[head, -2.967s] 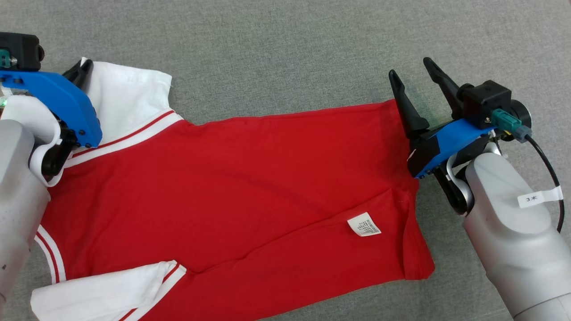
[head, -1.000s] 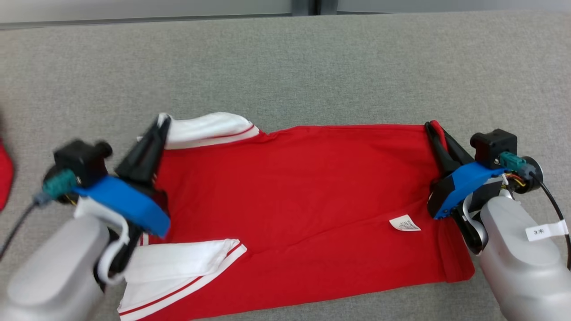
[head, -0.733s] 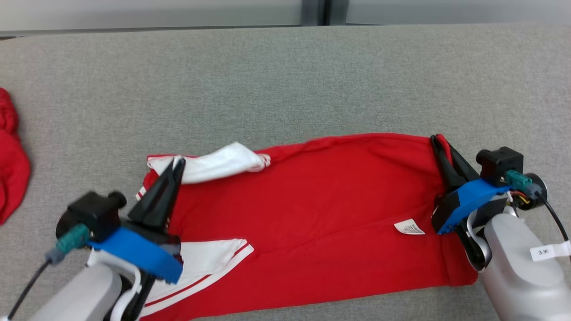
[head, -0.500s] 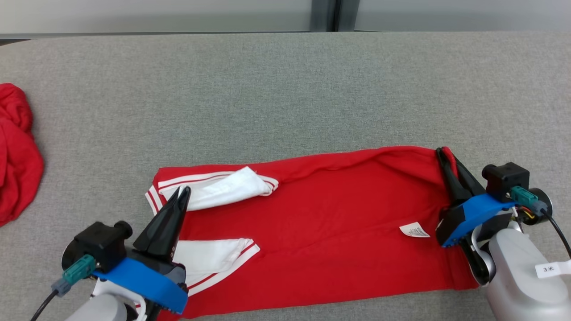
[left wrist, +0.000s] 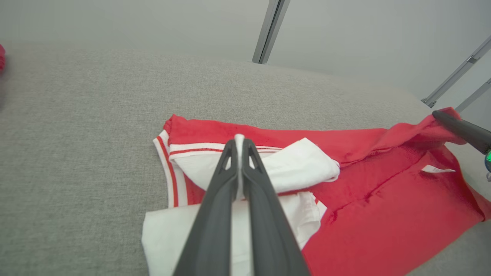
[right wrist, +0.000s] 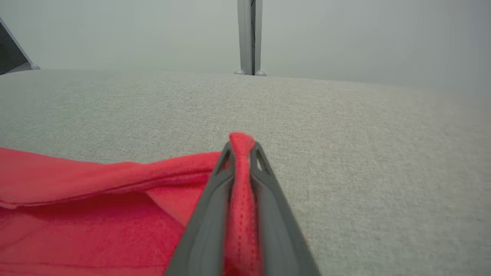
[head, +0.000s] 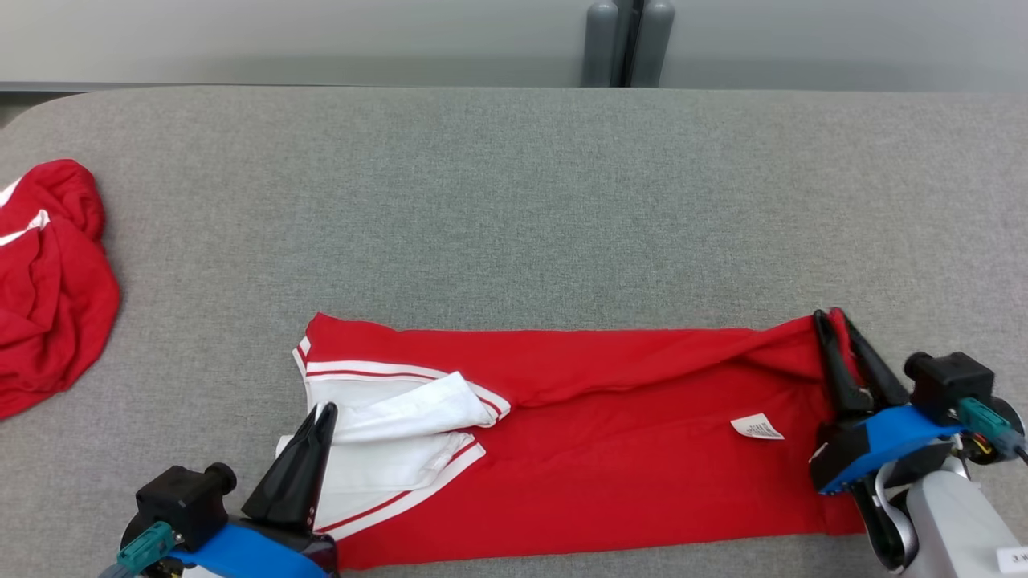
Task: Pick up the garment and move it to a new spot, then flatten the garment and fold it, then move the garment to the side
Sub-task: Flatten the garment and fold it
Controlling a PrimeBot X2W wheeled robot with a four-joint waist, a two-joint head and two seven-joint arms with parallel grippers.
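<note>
The garment (head: 610, 449) is bright red. Its sleeves (head: 401, 417) are white, trimmed with thin red and white stripes, and its small label (head: 757, 427) is white with dark print. The table (head: 514, 201) has a flecked grey weave. A heap of cloth (head: 48, 281) is red with a white stripe. The left tool (head: 324, 408) and right tool (head: 829, 315) are black on blue mounts (head: 879, 433). The wall (head: 241, 40) is pale grey.
</note>
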